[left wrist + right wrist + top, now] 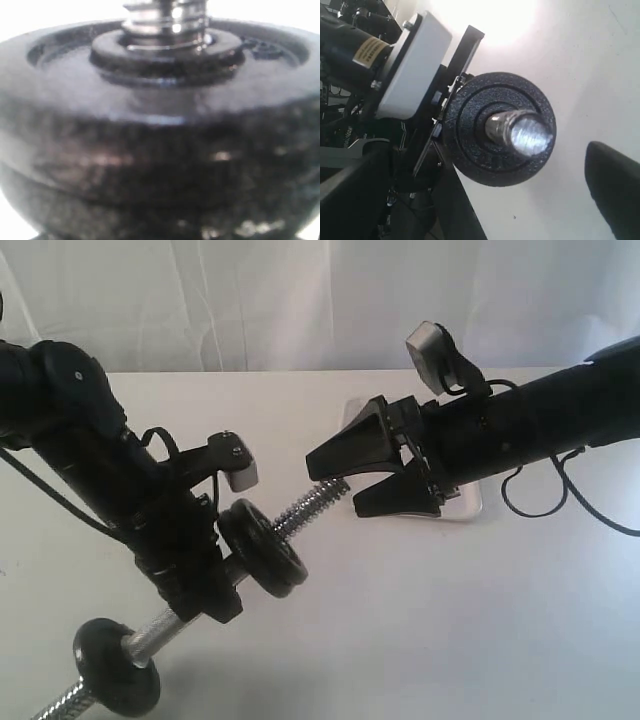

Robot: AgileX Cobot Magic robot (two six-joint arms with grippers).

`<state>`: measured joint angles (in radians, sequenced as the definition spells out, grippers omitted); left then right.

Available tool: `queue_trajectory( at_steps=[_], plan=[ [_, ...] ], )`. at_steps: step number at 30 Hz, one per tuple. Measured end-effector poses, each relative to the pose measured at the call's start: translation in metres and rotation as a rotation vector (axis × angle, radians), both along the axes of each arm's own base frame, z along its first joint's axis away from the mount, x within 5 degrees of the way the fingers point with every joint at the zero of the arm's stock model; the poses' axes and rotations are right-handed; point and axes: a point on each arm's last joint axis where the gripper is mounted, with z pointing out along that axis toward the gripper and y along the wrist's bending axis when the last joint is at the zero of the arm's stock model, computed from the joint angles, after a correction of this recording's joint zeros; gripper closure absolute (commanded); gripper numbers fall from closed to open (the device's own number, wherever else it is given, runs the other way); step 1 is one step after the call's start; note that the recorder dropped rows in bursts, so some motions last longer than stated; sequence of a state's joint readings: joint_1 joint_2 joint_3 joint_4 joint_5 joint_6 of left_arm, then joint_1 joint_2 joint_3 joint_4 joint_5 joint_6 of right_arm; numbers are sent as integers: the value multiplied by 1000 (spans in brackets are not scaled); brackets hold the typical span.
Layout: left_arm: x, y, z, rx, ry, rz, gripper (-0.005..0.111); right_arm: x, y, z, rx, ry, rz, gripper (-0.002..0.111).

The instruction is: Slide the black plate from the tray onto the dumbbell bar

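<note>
We see the black plate (262, 547) threaded on the dumbbell bar (305, 508), off the tray (462, 510) and well up the tilted rod. It is a round, pebbly cast disc with a raised rim and a stepped hub. The bar is shiny chrome, and its coarse thread runs out beyond the plate. The left gripper (205, 590) is clamped on the bar just below the plate, holding it above the table (450, 630). A second black disc (115, 667) sits farther down the rod.

The left wrist view is filled by the plate's blurred rim, with the thread rising from its hub. The right wrist view looks straight down the bar's bright end, ringed by the plate's concentric steps. A white camera housing (412, 70) stands beside it.

The right gripper (333, 488) stands wide open and empty, its jaws on either side of the bar's free tip. That arm covers most of the white, shallow tray, so we cannot see what lies in it.
</note>
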<state>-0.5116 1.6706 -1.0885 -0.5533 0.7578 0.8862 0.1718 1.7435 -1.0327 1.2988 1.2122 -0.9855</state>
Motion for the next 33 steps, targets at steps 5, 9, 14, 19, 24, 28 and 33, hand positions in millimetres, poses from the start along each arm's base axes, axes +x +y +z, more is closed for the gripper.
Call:
queue_trajectory(
  at_steps=[5, 9, 14, 19, 24, 28, 33],
  plan=[
    [3, 1, -1, 26, 40, 127, 107, 1, 1, 1, 17, 3, -12, 3],
    [5, 1, -4, 37, 56, 178, 107, 1, 1, 2, 20, 3, -15, 11],
    [10, -1, -17, 54, 84, 230, 107, 1, 1, 2, 22, 33, -29, 76],
    [14, -3, -29, 68, 134, 290, 107, 1, 1, 2, 21, 67, -44, 108],
    [17, -4, -33, 64, 134, 327, 107, 0, 1, 6, 23, 73, -51, 108],
    [20, -4, -33, 59, 126, 363, 107, -5, 0, 20, 31, 30, -50, 108],
    [22, -5, -33, 52, 125, 409, 107, -15, -2, 43, 46, -44, -49, 108]
  ],
)
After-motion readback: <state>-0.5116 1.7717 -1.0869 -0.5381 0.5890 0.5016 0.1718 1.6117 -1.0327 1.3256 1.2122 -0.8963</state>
